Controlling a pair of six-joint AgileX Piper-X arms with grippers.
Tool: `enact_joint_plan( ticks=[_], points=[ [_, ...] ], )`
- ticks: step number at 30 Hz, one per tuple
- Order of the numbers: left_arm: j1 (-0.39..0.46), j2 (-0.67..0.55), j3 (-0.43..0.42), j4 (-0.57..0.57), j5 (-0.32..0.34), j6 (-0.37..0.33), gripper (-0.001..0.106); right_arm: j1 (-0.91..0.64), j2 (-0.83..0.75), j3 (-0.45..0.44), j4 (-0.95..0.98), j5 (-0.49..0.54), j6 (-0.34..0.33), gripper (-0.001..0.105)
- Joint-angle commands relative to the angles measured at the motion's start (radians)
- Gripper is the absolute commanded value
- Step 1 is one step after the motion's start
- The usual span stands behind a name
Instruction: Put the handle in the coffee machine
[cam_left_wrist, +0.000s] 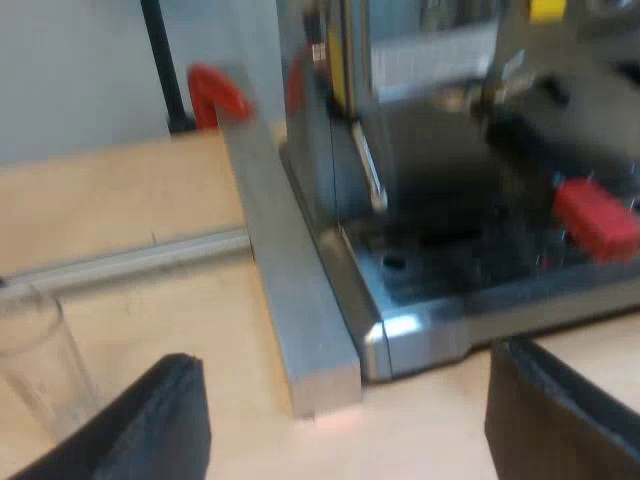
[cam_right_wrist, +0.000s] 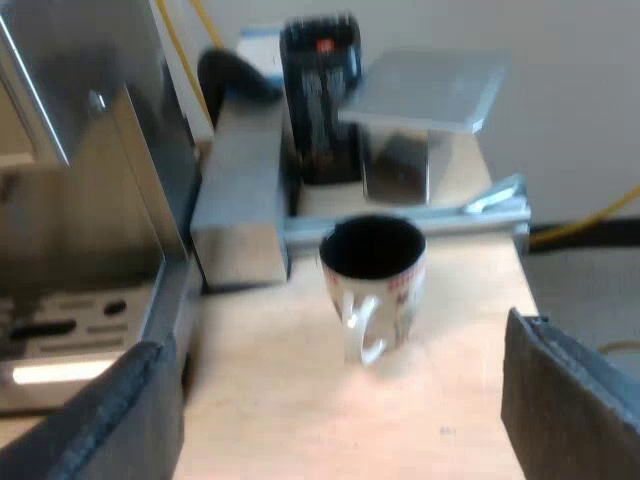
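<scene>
Over the desk (cam_left_wrist: 420, 430), my left gripper (cam_left_wrist: 345, 360) hung released, fingers spread with nothing between them and a measuring glass (cam_left_wrist: 30, 350) just beside one finger. Ahead stood the espresso machine (cam_left_wrist: 400, 200). At its front, above the drip tray (cam_left_wrist: 440, 290), the holder (cam_left_wrist: 595, 215) showed its red end, ahead of the gripper and off toward one finger's side. Its long axis seemed to run outward from the machine's front; whether it was locked in I could not tell. The left arm looked the nearer. My right gripper (cam_right_wrist: 335, 340), also released and empty, faced a mug (cam_right_wrist: 375, 265).
</scene>
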Motion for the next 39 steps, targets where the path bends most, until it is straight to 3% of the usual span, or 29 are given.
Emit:
enact_joint_plan(
  ticks=[1,6,19,39],
  points=[
    [0.001,-0.136,0.035,-0.039,-0.012,0.001,0.062,-0.002,-0.037,0.021,-0.013,-0.009,-0.003,0.069],
    [0.001,-0.136,0.099,-0.094,-0.012,0.005,0.062,-0.002,-0.037,0.097,-0.006,-0.009,0.011,0.069],
    [0.001,-0.136,0.146,-0.061,-0.012,0.005,0.062,-0.002,-0.035,0.199,-0.006,-0.009,0.011,0.069],
    [0.001,-0.136,0.155,-0.074,-0.01,0.005,0.062,-0.002,-0.035,0.206,-0.015,-0.006,0.018,0.069]
  ],
)
